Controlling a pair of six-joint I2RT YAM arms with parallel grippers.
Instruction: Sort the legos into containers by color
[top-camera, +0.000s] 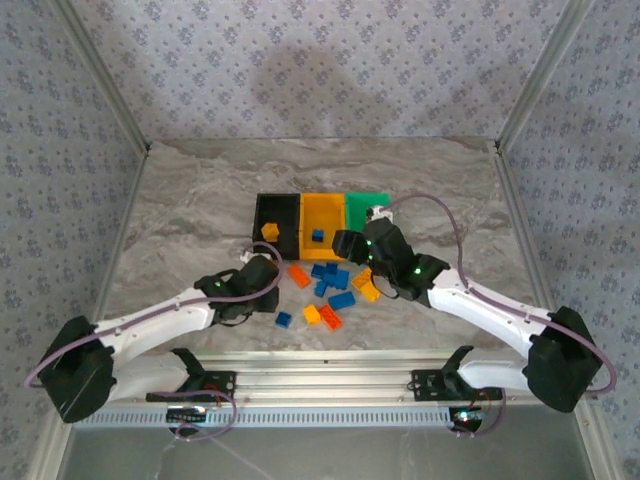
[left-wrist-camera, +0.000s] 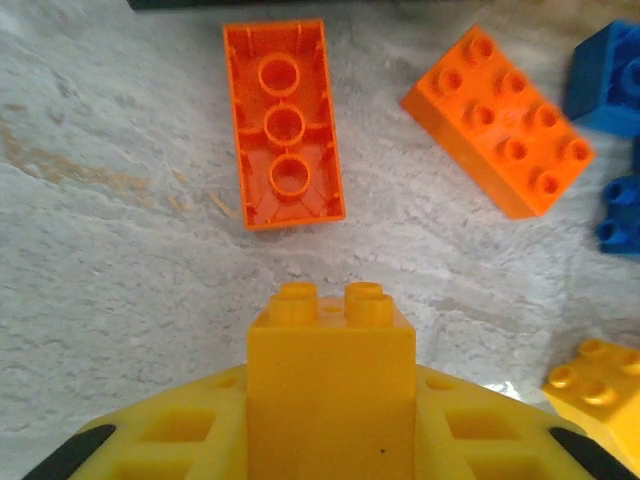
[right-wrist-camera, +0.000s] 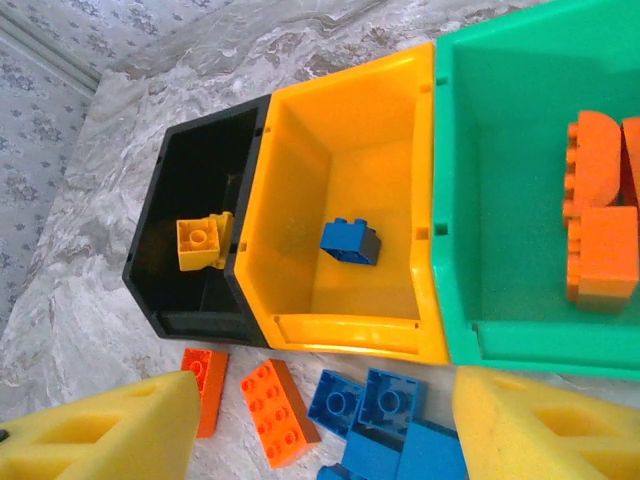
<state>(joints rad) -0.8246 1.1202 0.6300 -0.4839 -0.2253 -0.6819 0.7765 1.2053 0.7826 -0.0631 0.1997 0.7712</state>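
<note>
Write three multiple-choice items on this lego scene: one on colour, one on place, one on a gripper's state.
1. The brick inside the yellow-orange bin is: A blue; B red-orange; C yellow.
2. That bin stands: A between the black bin and green bin; B leftmost; C rightmost.
3. The left gripper is: A open; B shut on a red-orange brick; C shut on a yellow-orange brick.
A, the blue brick lies on its floor; A, those two bins flank it; C, the yellow-orange brick sits clamped in it.
</note>
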